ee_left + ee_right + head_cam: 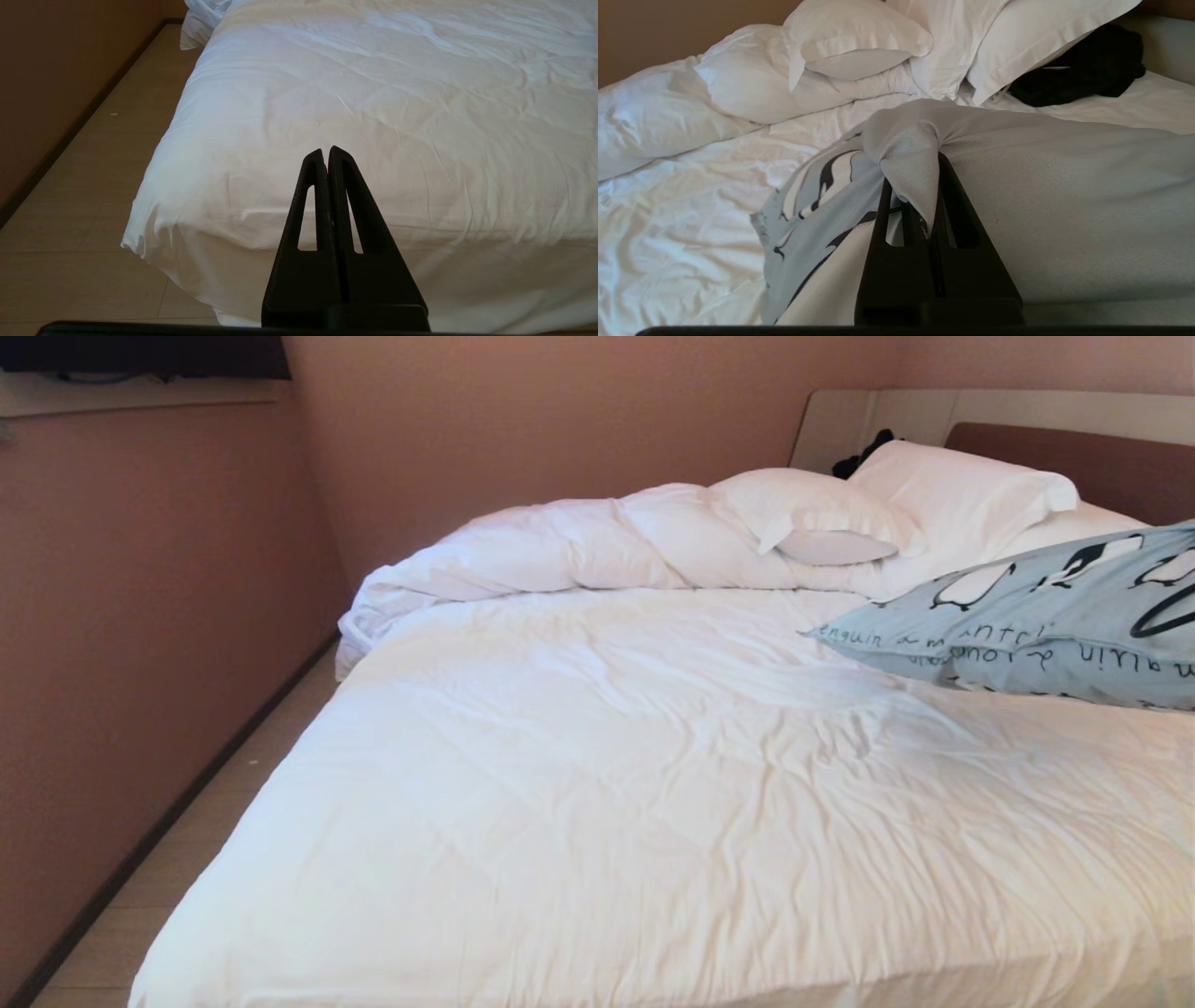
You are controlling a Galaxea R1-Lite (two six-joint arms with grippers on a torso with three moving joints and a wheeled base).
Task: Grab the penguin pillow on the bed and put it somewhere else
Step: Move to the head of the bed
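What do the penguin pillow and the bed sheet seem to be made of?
The penguin pillow looks like soft matte woven fabric over loose filling: its corner bunches into folds between the right gripper fingers. The bed sheet looks like thin matte cotton-type cloth, judging by its many fine creases; the exact fibre cannot be told.

On the bed (597, 803), the bunched duvet (560, 546) lies toward 11 o'clock along the far edge, with two plain pillows (896, 504) at 1 o'clock, against the headboard (1102, 457). The penguin pillow (1046, 616) sits at 3 o'clock, nearer than those pillows, over the sheet. A dark garment (1083, 70) lies behind the pillows. Floor (93, 186) runs at 9 o'clock beside the bed.
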